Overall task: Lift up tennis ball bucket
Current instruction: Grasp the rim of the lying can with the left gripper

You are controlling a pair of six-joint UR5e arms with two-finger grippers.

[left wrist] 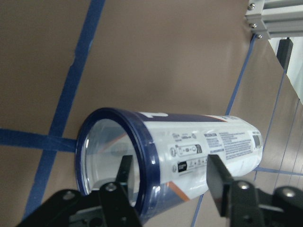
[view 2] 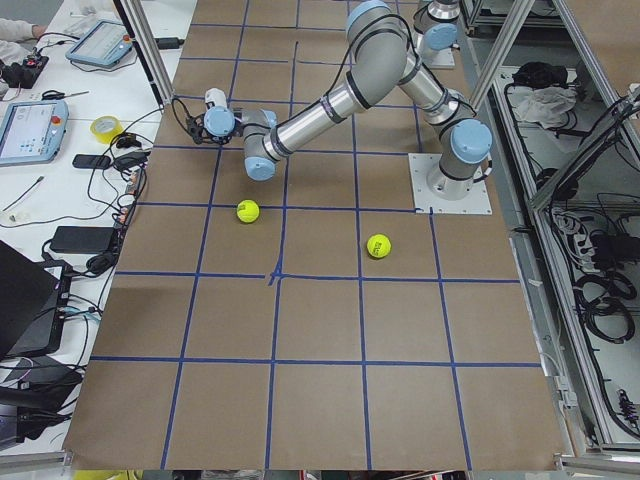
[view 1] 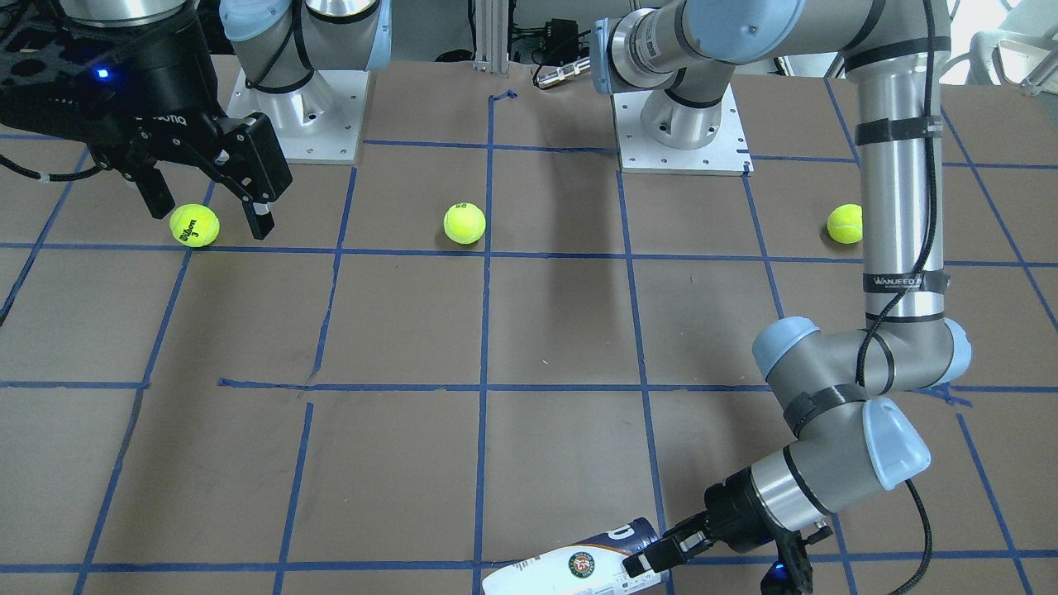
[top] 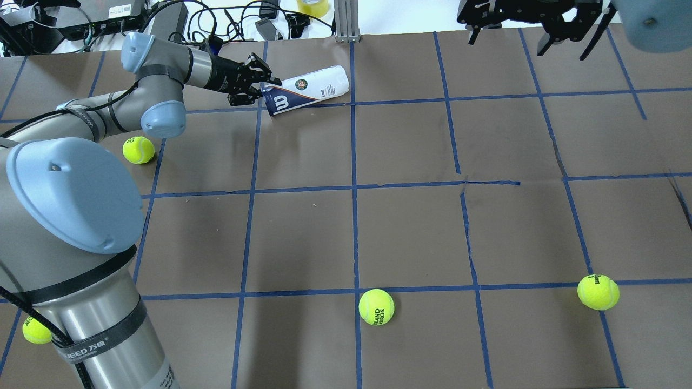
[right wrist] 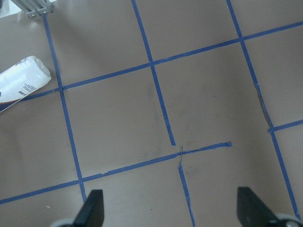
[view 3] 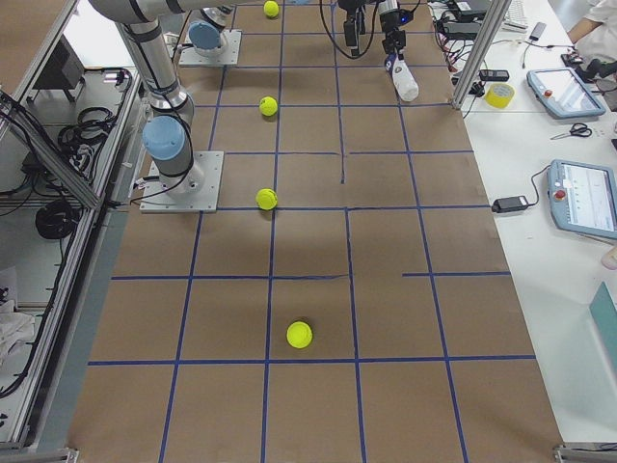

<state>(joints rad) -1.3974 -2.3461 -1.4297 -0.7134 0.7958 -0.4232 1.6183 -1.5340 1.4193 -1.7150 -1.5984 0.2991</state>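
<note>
Plastic and seemingly empty, the tennis ball bucket (top: 308, 89) lies sideways at the surface's (top: 405, 232) far edge — light, slick, easily crushed, we judge — so its stiff rim, which our left tool (top: 265, 91) straddles unclenched, is the place to pinch.

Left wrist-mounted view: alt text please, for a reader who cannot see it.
The tennis ball bucket lies on its side on the brown-papered table, its dark blue open rim nearest the camera. The left pincer is open and straddles the rim's wall at the bottom of the frame.
</note>
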